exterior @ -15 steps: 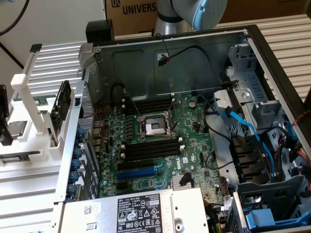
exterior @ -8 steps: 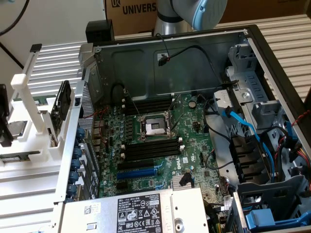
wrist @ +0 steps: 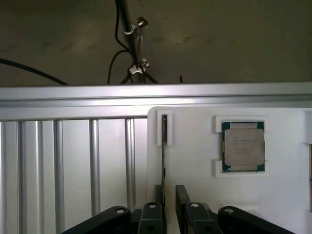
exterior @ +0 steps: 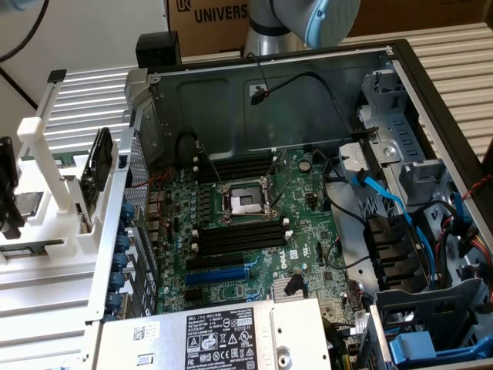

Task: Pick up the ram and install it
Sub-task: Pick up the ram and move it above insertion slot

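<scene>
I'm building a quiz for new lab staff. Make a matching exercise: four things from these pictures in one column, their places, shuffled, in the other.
1 ram
2 processor chip
3 memory slots
4 tool

A on the motherboard, flanking the socket
B flat in a square recess of the white holder
C astride the ram, fingers open
D on edge in a narrow slot of the holder

Pairs: 1-D, 2-B, 3-A, 4-C
</scene>
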You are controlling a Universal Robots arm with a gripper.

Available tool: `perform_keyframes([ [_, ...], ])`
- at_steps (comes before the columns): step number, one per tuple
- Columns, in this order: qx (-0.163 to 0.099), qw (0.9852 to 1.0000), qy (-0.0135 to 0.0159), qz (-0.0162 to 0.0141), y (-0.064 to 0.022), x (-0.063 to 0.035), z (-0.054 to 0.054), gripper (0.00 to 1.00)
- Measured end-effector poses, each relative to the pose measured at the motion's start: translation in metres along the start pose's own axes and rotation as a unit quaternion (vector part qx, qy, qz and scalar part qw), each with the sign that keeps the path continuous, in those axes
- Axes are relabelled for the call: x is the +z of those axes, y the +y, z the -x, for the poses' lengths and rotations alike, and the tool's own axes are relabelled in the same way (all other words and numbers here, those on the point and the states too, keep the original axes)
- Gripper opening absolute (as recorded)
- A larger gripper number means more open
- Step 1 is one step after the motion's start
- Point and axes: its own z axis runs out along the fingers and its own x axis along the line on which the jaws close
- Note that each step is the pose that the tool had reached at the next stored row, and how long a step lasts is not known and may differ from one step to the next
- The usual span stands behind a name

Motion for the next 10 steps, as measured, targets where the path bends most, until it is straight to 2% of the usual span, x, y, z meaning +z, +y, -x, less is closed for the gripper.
perform_keyframes([
  [5, 0.0, 1.0, -0.0004, -0.0002, -0.0003, 0.0081, -0.0003, 0.24],
  [10, 0.0, 1.0, -0.0004, -0.0008, -0.002, 0.0109, -0.001, 0.24],
])
